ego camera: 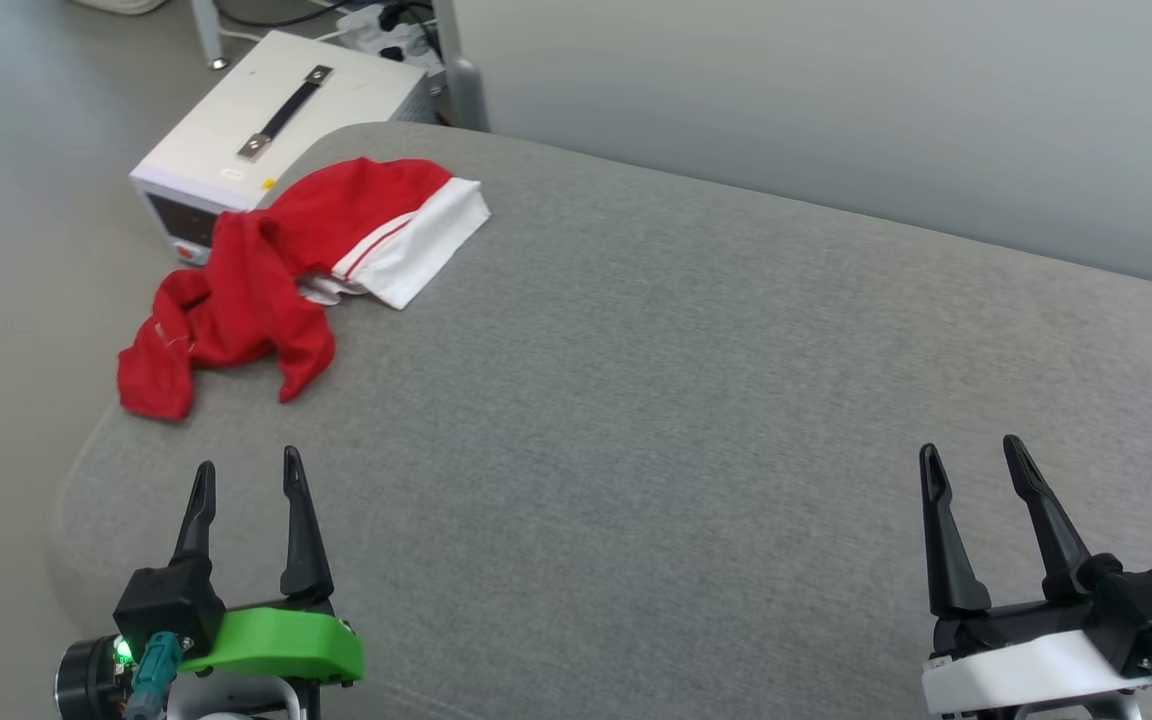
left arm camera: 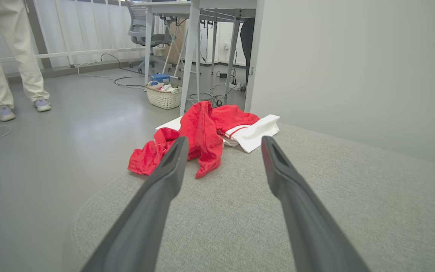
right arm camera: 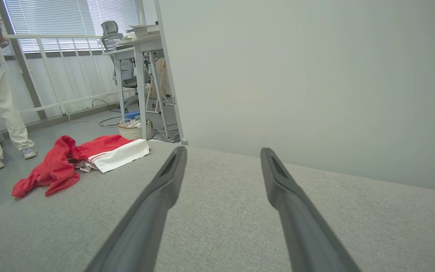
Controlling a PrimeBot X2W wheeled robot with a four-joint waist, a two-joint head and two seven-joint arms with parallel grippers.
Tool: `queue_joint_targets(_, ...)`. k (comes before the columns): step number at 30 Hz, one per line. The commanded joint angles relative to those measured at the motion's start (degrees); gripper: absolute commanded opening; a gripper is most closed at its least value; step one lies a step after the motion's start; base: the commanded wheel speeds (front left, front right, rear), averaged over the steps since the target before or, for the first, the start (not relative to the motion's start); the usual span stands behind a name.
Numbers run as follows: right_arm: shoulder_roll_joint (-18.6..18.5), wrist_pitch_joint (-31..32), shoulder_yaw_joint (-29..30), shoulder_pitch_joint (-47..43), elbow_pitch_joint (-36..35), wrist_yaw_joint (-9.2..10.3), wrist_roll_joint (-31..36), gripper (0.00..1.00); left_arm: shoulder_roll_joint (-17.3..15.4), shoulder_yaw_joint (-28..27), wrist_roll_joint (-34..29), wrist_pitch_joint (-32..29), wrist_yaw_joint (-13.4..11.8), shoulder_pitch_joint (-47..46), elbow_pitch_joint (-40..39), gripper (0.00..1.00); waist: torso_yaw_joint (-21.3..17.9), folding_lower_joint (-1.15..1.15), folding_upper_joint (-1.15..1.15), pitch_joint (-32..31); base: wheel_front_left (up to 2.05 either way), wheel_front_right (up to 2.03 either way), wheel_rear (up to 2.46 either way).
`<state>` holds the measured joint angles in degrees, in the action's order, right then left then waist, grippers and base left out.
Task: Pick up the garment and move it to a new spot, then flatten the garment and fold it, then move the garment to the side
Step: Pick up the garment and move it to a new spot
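While nothing is lifted yet, head view: shirt [ego camera: 266, 270] crumpled at the pad's [ego camera: 636, 400] far left corner, one end drooping over the edge, near a white box [ego camera: 276, 100]; left gripper [ego camera: 248, 462] and right gripper [ego camera: 971, 447] both spread wide, empty, well apart from it. Left wrist view: shirt [left arm camera: 202, 132] straight ahead beyond the open fingers, untouched; a person's legs [left arm camera: 2, 56] on the floor behind. Right wrist view: shirt [right arm camera: 62, 162] far off left; jaws spread. Judgement: task at its start; pick-up, move, flattening, folding, setting aside all remain.
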<state>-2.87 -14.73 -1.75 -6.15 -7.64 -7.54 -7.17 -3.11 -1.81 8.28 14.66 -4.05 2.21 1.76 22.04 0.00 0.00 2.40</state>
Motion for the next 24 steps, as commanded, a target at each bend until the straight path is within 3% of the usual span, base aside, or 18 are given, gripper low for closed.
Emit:
queue_joint_targets(1,0.0,-0.3,-0.1,0.8,-0.3,0.05,0.6,1.00,0.2,0.0,0.4,0.3,-0.3,-0.8,0.2,1.00,3.4,0.00,0.00,1.0,0.00,0.00,0.00)
queue_joint_targets(13,0.0,-0.3,-0.4,1.1,-0.2,0.05,1.5,1.00,0.2,-0.7,2.2,0.3,-0.9,-0.3,0.5,1.00,9.4,0.00,0.00,1.5,0.00,0.00,0.00)
queue_joint_targets(24,0.0,-0.3,-1.6,1.5,0.0,0.05,1.6,1.00,0.2,-1.5,2.6,0.3,-0.7,-0.2,0.9,1.00,9.4,0.00,0.00,1.8,0.00,0.00,0.00)
